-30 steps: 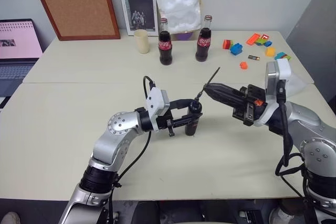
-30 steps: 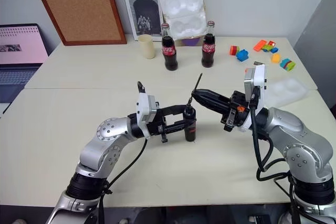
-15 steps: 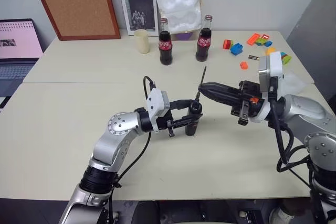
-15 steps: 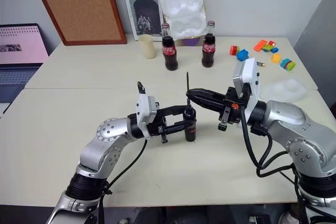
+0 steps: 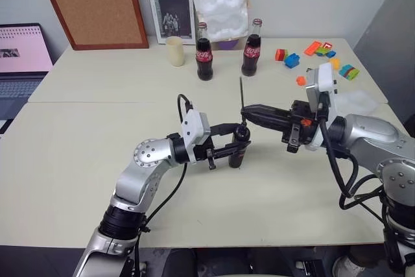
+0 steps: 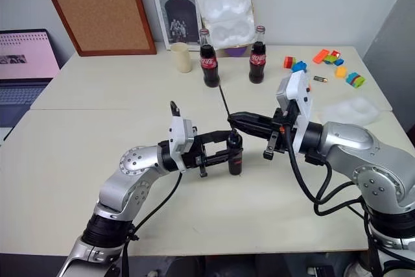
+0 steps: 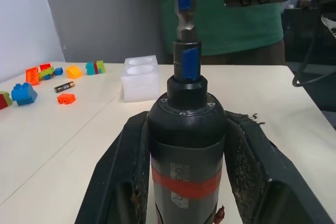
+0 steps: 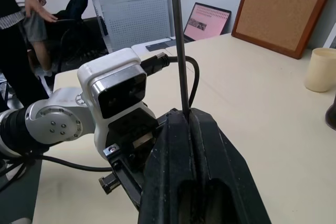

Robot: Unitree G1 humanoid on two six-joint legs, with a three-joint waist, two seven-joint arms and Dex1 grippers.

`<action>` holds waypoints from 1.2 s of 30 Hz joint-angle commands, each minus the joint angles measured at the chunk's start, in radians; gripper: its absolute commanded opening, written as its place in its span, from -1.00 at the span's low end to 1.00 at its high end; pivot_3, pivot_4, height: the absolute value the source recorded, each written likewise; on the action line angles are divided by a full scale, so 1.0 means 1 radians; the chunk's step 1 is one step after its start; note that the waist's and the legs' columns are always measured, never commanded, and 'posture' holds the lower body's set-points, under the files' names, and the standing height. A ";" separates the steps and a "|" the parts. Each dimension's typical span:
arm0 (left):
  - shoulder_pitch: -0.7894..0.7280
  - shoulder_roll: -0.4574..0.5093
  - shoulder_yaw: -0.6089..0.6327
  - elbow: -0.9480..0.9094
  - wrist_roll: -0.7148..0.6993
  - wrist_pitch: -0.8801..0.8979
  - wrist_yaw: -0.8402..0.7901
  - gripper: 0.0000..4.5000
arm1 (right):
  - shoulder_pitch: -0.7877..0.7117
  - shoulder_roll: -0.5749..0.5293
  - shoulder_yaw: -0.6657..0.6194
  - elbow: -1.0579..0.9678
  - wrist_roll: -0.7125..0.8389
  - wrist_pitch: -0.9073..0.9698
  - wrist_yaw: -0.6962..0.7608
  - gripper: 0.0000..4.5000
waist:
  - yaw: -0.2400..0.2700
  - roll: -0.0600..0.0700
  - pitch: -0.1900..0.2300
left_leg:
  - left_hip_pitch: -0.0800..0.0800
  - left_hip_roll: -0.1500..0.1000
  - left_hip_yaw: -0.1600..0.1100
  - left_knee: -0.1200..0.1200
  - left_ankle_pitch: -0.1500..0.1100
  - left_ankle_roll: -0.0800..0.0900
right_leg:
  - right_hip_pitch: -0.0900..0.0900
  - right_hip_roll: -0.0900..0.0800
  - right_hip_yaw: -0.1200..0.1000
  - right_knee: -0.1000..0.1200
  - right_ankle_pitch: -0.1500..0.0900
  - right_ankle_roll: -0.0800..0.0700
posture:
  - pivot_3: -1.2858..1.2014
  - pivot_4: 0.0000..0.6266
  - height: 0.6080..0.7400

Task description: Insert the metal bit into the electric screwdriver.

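Note:
The electric screwdriver (image 5: 238,149), dark with a red band (image 7: 185,184), stands upright on the table with my left gripper (image 5: 237,141) shut around its body from the left. My right gripper (image 5: 246,113) reaches in level from the right and is shut on the metal bit (image 5: 242,95), pinching its lower part. The thin rod stands nearly upright, leaning slightly left at the top. In the left wrist view the bit's lower end (image 7: 184,22) meets the screwdriver's bluish tip (image 7: 187,62). The right wrist view shows the rod (image 8: 178,51) rising from between the closed fingers (image 8: 173,150).
Two cola bottles (image 5: 204,60) (image 5: 251,55) and a cream cup (image 5: 174,50) stand behind the grippers. Toy bricks (image 5: 292,60) and a small battery (image 6: 320,78) lie at the far right, a white foam tray (image 6: 353,109) at the right edge, a laptop (image 5: 23,60) at the left. A person (image 8: 21,30) stands beyond the table.
My right gripper has moved left with the bit, which has swung from leaning right to nearly upright over the screwdriver's tip. The left gripper and screwdriver have stayed still.

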 commanded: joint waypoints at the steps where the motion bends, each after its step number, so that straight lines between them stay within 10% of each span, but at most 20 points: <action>1: -0.004 0.006 -0.002 -0.007 0.006 0.000 -0.001 -0.27 | 0.000 -0.007 0.002 0.022 0.029 0.053 -0.005 -1.00 | 0.000 0.000 0.000 | 0.000 0.000 0.000 0.000 0.000 0.000 | 0.000 0.000 0.000 0.000 0.000 0.000 | 0.03 -0.52 1.00; 36: -0.007 0.052 0.021 -0.008 -0.026 0.015 -0.001 -0.27 | -0.010 0.085 -0.033 0.106 -0.055 -0.207 0.248 -1.00 | -0.001 0.000 0.001 | -0.003 0.000 0.000 -0.001 0.000 0.000 | -0.004 0.000 0.000 0.000 0.000 0.000 | 0.03 -0.52 1.00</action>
